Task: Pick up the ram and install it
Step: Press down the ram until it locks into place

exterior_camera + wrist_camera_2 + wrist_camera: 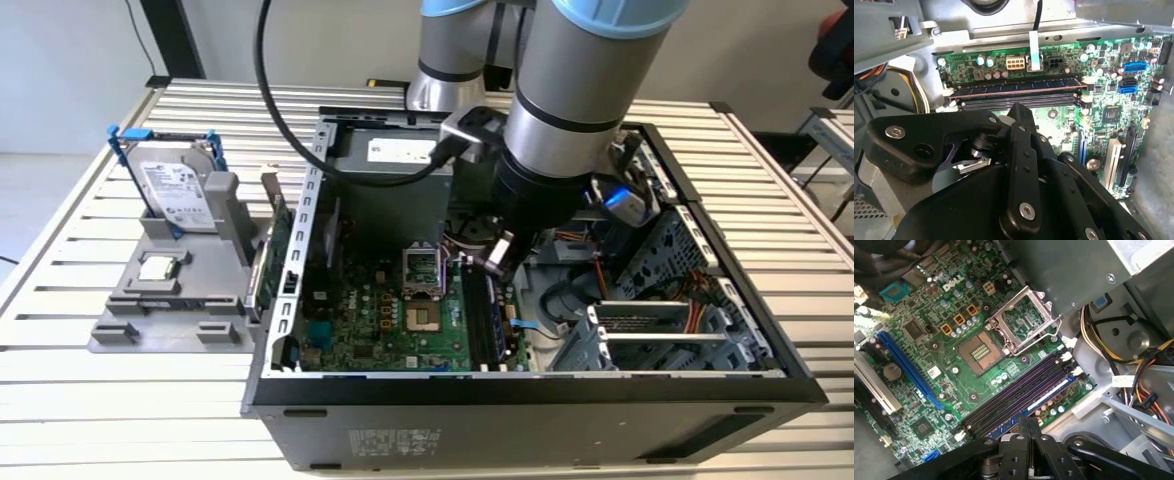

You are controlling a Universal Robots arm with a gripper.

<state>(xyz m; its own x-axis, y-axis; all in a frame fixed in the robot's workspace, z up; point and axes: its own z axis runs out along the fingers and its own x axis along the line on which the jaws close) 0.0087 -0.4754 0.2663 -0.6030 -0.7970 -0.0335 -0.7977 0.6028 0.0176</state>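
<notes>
Ram [483,315]: thin, long, dark blue circuit-board stick with a row of black chips, standing on edge in one of the parallel black memory slots [1014,390] of the green motherboard [387,310], on the side of the slot bank away from the open, silver-framed processor socket [422,270]; in both wrist views the stick [1014,86] [1046,399] lies level between the white end clips. Gripper [498,255]: black, two-fingered, on the grey arm, reaching down into the open dark grey computer case [534,400] and poised over the slot bank; in both wrist views [1019,112] [1024,422] the fingers are pressed together with nothing between them, the tip just above the stick, contact not discernible. Beside the case, on the exterior view's left: grey plastic holder tray [160,300] bearing an upright silver hard drive with blue rails [174,185] and a small square silver processor chip [159,267]. All rests on a white slatted metal table [80,400].
</notes>
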